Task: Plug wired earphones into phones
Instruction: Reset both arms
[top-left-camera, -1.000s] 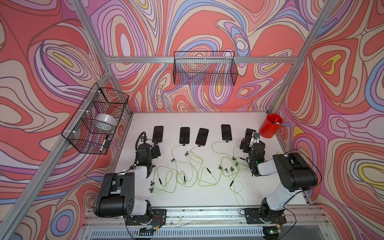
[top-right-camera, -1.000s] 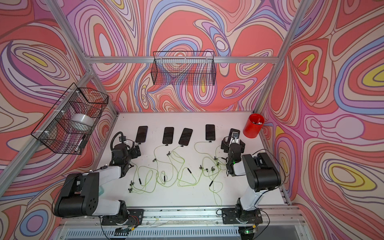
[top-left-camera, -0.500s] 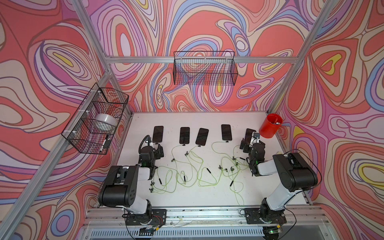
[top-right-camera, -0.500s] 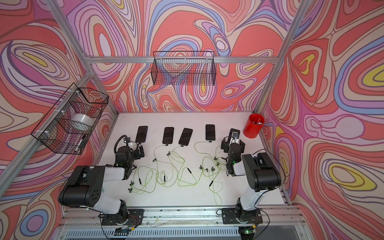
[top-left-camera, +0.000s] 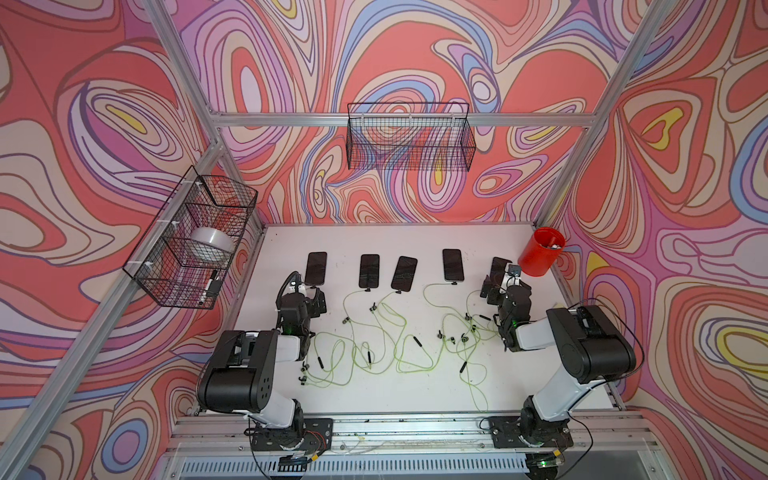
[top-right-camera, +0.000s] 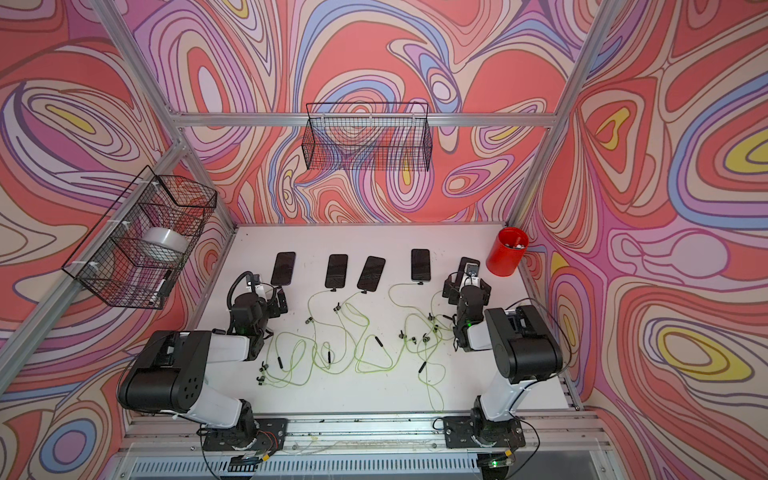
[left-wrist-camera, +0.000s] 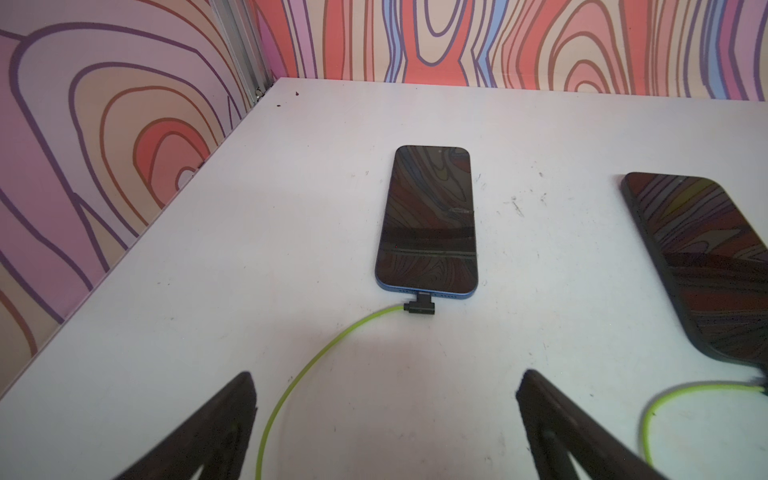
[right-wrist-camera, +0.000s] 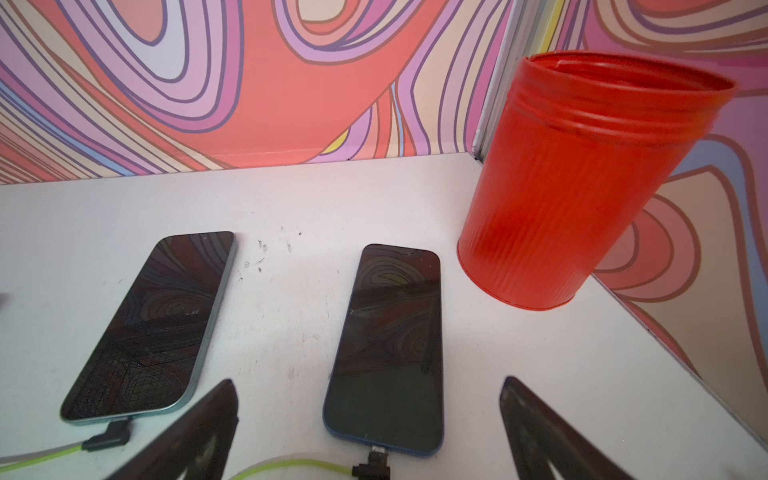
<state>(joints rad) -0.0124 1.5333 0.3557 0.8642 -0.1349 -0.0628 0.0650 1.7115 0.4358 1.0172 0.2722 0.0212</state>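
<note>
While spread wide, both hands (left-wrist-camera: 386, 374) (right-wrist-camera: 367, 379) hold nothing.

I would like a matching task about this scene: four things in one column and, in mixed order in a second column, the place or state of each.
Things
1. red ribbed pot
2. pale tape roll
3. left gripper
4. leftmost phone

Places and states
A. open, holding nothing
B. has a black plug at its near end
C. upright in the far corner of the table
D. inside a wire basket on the side wall

Pairs: 1-C, 2-D, 3-A, 4-B
</note>
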